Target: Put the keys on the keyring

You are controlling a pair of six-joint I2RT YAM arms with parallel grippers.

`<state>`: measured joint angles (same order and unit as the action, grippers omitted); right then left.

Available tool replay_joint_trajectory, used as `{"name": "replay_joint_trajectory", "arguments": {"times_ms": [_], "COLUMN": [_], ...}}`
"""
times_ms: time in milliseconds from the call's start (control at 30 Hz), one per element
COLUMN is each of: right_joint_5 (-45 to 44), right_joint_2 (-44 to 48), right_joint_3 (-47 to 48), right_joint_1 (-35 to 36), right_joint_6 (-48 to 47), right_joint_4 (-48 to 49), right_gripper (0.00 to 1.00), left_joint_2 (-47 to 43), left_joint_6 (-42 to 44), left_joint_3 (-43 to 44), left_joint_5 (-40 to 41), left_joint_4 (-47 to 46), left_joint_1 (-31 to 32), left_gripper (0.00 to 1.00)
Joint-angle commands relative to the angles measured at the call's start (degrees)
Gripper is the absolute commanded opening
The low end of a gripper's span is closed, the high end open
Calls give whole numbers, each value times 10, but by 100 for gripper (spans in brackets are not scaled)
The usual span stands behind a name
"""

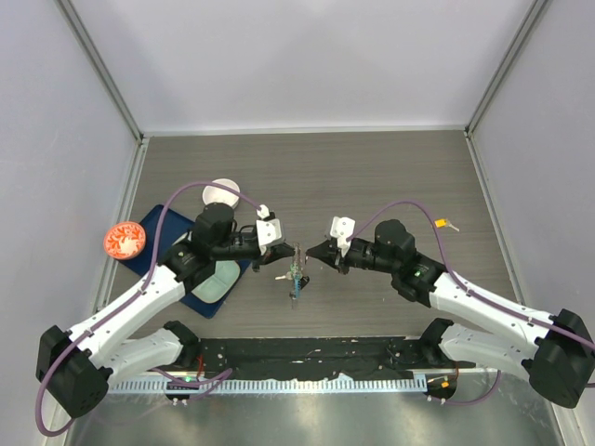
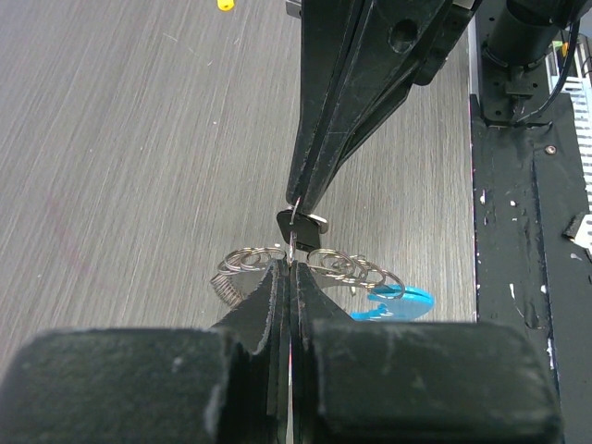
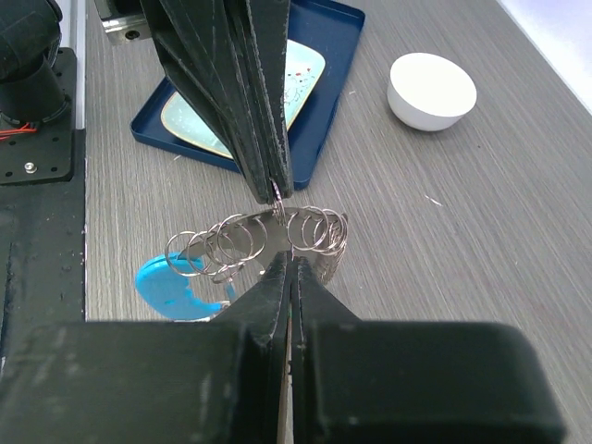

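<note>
The right hand (image 2: 297, 202) is closed and seems to pinch a thin metal piece, the key's black head hanging clear of the fingers. The left hand (image 2: 289, 274) is closed too, apparently nipping the wire of the keyring (image 3: 248, 239) just under that key, so the two sets of tips stand almost nose to nose. The keyring hangs or trails below them at mid-bench, its loops fanned out and its blue tag (image 3: 180, 283) low beside it; whether the tag touches the bench (image 1: 390, 177) I cannot tell. I judge the step in hand to be the threading itself: the key is at the wire but not clearly on it. The next move calls for a fine, steady feed of the key's hole onto the wire's open end while the left hand stops the ring from twisting; the many loose loops crowding the spot could snag. Room is tight only between the tips. The blue tray (image 3: 331, 57) lies near on the left arm's side with the white bowl (image 3: 432, 90) beyond it, both apart from the work. The far and right parts of the bench offer open room, while the black rail (image 1: 307, 354) along the near edge sits close behind the keyring.
</note>
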<state>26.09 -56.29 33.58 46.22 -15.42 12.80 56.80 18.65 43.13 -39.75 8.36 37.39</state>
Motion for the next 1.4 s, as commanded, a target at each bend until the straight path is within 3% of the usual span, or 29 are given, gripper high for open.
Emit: {"name": "replay_joint_trajectory", "arguments": {"times_ms": [0,1367], "right_joint_5": [7,34], "right_joint_2": [1,17], "right_joint_3": [28,29], "right_joint_1": [5,10], "right_joint_6": [-11,-11], "right_joint_4": [39,31], "right_gripper": [1,1], "left_joint_2": [-6,2], "left_joint_6": [-1,-7], "left_joint_3": [9,13], "left_joint_5": [-19,-45], "left_joint_4": [-36,-37], "left_joint_1": [0,0], "left_gripper": [0,0]}}
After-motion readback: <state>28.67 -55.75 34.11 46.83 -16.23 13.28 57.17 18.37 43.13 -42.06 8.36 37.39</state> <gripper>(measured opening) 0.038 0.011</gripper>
